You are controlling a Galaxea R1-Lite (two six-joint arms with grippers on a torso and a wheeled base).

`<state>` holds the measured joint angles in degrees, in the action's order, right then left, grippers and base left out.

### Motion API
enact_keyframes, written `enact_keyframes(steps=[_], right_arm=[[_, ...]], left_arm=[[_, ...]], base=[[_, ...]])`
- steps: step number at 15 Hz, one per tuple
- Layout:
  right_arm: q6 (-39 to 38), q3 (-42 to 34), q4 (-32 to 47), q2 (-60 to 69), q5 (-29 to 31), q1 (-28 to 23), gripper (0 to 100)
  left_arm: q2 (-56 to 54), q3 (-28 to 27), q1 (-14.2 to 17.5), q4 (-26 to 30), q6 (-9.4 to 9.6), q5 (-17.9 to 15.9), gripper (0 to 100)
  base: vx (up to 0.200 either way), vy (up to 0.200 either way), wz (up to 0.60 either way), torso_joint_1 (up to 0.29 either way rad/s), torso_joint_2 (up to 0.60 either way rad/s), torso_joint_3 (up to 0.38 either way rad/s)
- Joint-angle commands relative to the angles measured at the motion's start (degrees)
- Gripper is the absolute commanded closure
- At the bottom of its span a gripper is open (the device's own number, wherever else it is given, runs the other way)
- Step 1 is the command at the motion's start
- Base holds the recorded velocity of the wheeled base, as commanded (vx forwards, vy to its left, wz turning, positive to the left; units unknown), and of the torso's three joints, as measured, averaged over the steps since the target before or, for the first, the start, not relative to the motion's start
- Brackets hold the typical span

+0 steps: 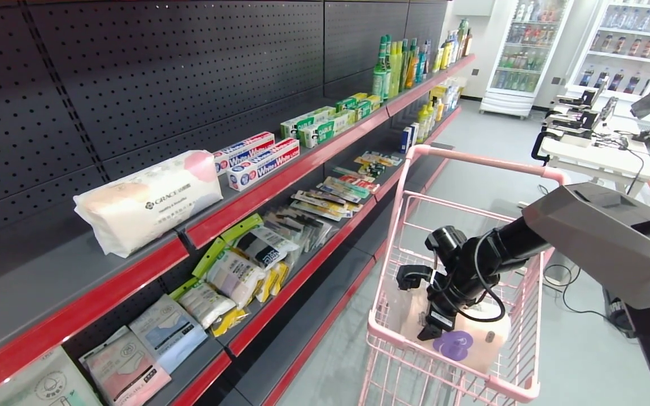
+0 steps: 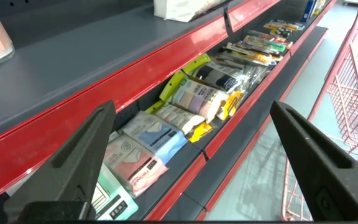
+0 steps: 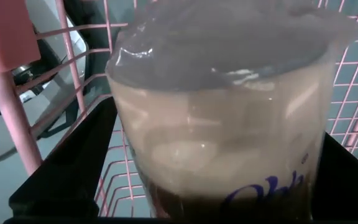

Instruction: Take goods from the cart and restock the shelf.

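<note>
The soft, film-wrapped white pack with a purple label (image 1: pixel 480 341) could slip or snag on the rim of the pink wire cart (image 1: pixel 474 159) when it is lifted, because its wrap is slick and yielding. At the lower right of the head view, it stands inside the cart, and the right gripper (image 1: pixel 437 330) is wide open over it. The left gripper (image 2: pixel 191 109) is spread wide and empty beside the red-edged grey shelf (image 1: pixel 31 276).
</note>
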<state>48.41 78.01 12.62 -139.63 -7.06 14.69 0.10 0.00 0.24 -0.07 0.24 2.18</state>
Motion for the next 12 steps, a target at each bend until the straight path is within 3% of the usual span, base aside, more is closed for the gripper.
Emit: enact_keyframes(steps=[1, 12], right_arm=[[0.02, -0.40, 0.04, -0.12, 0.20, 0.08, 0], [-0.16, -0.75, 3.64, -0.47, 3.72, 1.39, 0]], left_arm=[[0.08, 0.00, 0.02, -0.01, 0.02, 0.02, 0], [0.08, 0.00, 0.11, -0.01, 0.02, 0.02, 0]], base=[[0.000, 0.000, 0.00, 0.000, 0.00, 0.000], [0.000, 0.000, 0.00, 0.000, 0.00, 0.000]])
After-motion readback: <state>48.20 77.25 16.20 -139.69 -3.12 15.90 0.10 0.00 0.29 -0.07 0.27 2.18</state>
